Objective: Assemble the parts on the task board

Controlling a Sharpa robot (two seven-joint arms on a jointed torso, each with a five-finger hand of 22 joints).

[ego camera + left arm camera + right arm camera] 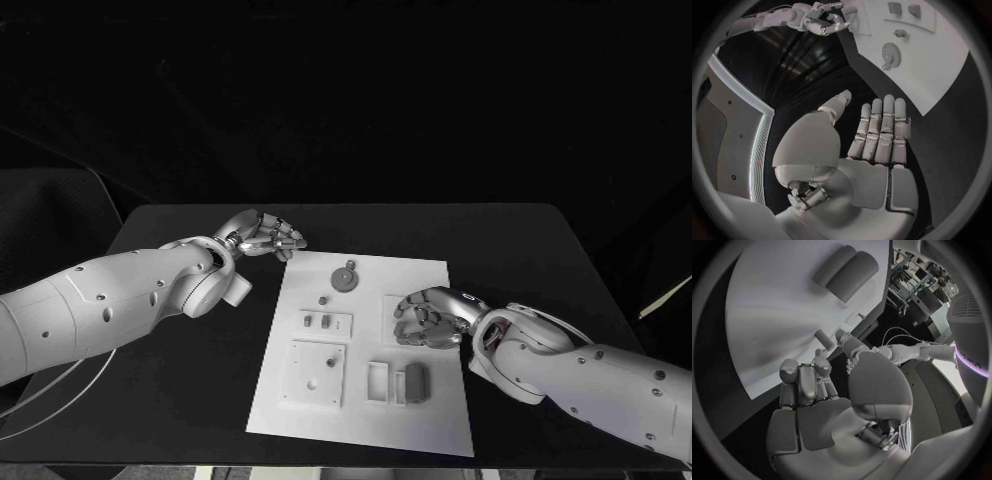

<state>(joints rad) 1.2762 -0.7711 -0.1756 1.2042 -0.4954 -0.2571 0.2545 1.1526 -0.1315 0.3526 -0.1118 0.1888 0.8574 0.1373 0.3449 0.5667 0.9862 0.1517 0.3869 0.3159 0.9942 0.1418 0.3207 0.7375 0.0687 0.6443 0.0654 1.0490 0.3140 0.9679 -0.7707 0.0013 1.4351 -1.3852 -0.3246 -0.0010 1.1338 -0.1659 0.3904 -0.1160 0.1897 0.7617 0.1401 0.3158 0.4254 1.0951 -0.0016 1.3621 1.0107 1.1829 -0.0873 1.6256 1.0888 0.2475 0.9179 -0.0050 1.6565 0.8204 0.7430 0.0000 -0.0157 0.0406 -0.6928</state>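
Flanking task board, both hands

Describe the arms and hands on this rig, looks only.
Both arms have smooth white shells with small dark screw holes. The left hand and right hand are silver metal with segmented fingers and pale rounded palm covers. Thin pale cables trail beside the left arm.

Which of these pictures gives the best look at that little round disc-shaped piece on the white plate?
The head view: the small round grey disc part lies unobstructed on the white task board, seen from above. The left wrist view also shows it, but bent by the lens. In the right wrist view I cannot pick it out.
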